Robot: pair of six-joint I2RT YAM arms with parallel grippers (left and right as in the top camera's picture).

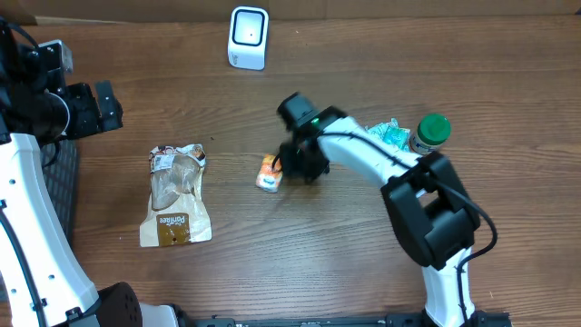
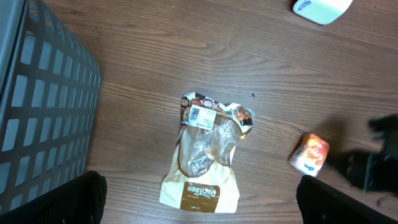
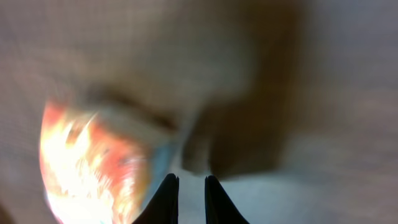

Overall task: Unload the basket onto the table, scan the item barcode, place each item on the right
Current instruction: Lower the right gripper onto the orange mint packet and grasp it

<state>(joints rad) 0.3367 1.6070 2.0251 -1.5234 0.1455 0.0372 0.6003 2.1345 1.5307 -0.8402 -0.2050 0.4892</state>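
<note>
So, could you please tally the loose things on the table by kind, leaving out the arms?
Bags and packets: 3 (brown-and-beige plastic snack bag, small orange packet, teal crinkled packet)
Green-capped bottle: 1
White box-shaped scanner: 1
Grey mesh basket: 1
Total: 6

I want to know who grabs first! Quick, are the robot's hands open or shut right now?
Left gripper: open, holding nothing.
Right gripper: shut, nothing between its tips; the orange packet lies beside it.
</note>
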